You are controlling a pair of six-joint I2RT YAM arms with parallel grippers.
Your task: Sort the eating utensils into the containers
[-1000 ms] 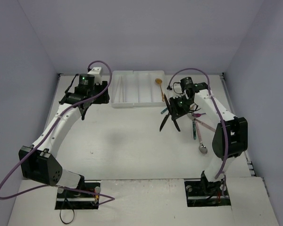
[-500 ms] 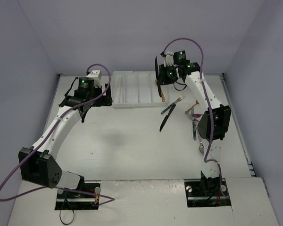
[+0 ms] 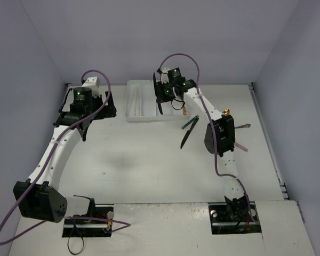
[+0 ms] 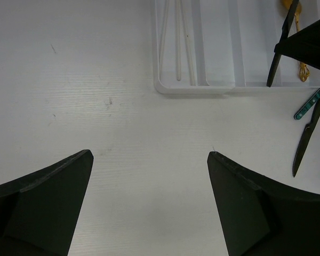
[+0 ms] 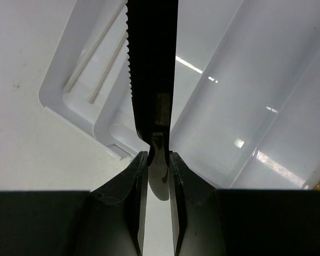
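Right gripper (image 5: 159, 160) clamps 1 black knife (image 5: 152, 64) above tray (image 3: 133, 118); left gripper (image 4: 149, 153) jaws gape empty; unsorted utensils (image 3: 188, 136) lie at 4 o'clock.

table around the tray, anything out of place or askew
Nothing spilled or damaged. A loose black knife and a teal-handled piece lie askew on the table, in front of the tray's near right corner, unsorted. The right gripper has its jaws shut on a held black knife over the tray.

The tray (image 3: 132, 114) lies at the table's (image 3: 149, 170) far centre, a held knife (image 5: 152, 69) above it, a second knife (image 3: 188, 136) just off its near right corner, apparently three utensils (image 3: 243, 127) farther right.
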